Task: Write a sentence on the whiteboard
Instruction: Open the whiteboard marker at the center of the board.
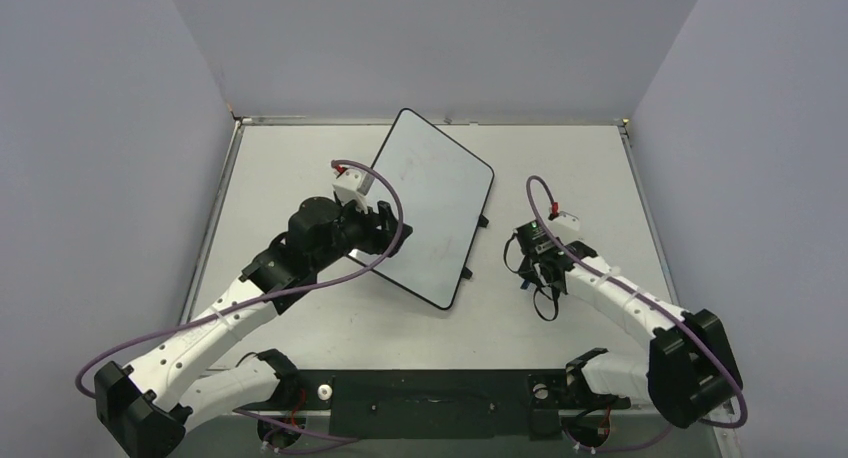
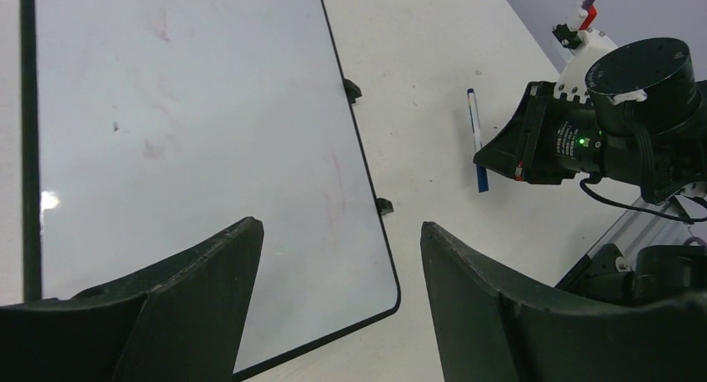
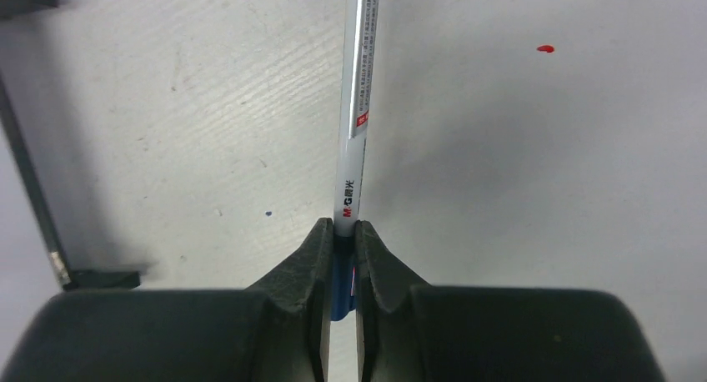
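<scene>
Writing has not begun. The board (image 1: 440,193) lies flat mid-table, its long side running roughly 12 to 6 o'clock with a slight lean toward 7. Its white face shows only faint smudges and glare; no sentence, not one blue stroke, appears on it in any view. Its two tabs (image 2: 383,205) sit on the 3 o'clock edge.

The marker (image 3: 358,107) is at 3 o'clock from the board, near it but apart, low over the bare table (image 1: 580,158); the right gripper (image 3: 344,232) is pinched narrow on its blue end, and the white barrel runs away from the fingers. Whether that blue end is a cap, I cannot tell; nor whether the marker has left the table.

The left gripper (image 2: 340,228) hangs over the board's 9 o'clock side, jaws wide and holding nothing; no finger touches the board.

As I judge it, only the first step is done: the marker is in grip. Everything else is left: lift it; bare the tip if it is capped; carry it toward 9 o'clock onto the board; write every word. The left gripper is too high to steady the board.
</scene>
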Action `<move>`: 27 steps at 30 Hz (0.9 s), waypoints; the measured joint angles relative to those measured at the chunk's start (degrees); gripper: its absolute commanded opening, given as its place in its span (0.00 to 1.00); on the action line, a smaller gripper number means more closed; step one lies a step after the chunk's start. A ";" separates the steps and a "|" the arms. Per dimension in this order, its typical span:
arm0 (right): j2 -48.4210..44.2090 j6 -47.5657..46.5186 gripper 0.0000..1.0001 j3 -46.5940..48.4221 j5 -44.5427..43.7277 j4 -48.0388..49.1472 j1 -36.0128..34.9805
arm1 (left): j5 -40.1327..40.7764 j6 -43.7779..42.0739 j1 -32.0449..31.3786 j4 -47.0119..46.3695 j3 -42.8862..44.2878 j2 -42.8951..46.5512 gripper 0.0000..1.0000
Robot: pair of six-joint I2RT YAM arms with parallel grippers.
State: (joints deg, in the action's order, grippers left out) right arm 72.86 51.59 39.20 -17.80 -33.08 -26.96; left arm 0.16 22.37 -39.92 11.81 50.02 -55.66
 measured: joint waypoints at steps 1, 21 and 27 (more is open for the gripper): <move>-2.34 -0.07 0.00 0.13 -0.09 -1.07 0.00 | -0.55 0.33 -0.39 -0.61 0.00 -0.33 0.66; -24.30 2.34 0.00 13.07 4.66 -3.21 -0.13 | -11.17 10.45 -8.07 -22.97 4.13 -18.99 0.56; -28.35 4.11 0.00 13.18 5.46 -1.22 -0.13 | -14.40 13.92 -9.38 -29.81 9.07 -26.01 0.55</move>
State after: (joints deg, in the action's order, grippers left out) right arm 44.51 55.70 52.38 -12.34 -34.30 -27.09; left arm -14.24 36.29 -49.30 -18.00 59.09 -81.67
